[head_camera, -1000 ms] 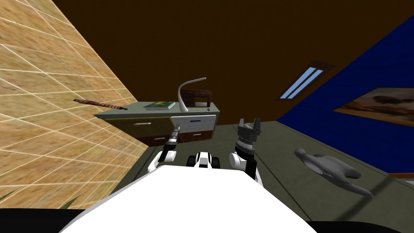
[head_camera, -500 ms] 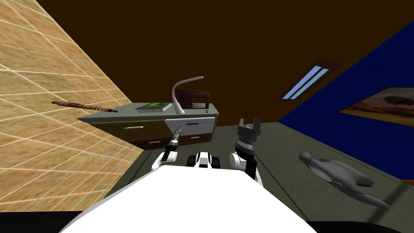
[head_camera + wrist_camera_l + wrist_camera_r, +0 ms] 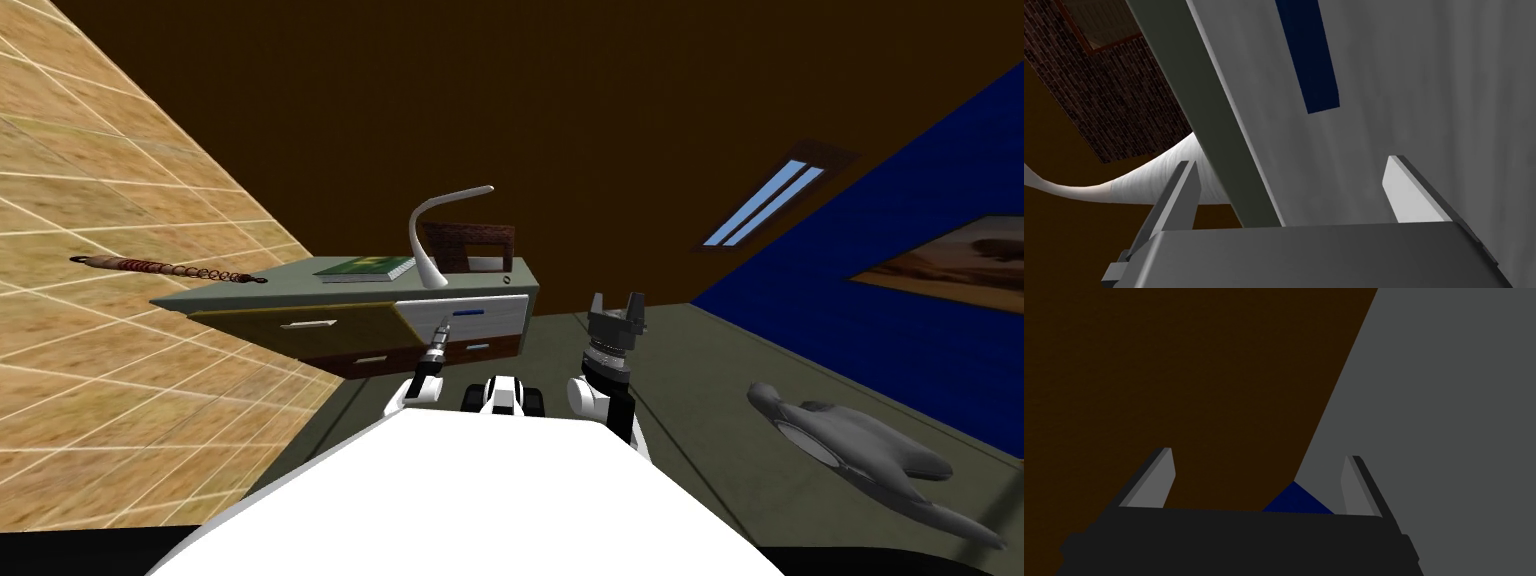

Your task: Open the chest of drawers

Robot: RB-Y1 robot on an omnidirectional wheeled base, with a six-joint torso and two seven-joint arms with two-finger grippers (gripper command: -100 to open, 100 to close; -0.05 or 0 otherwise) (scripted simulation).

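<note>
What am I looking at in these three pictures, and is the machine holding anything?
This is a two-armed robot seen through its own cameras. The wide picture comes from its head and looks down past its chest. The other two come from cameras on its hands, each looking along two thin fingers.

The left gripper is open. It is close to a white drawer front with a dark blue handle, part of the chest of drawers. On top of the chest are a green book, a white bent lamp and a brick-patterned frame.

The right gripper is also open, raised in the air. Nothing is held.
</note>
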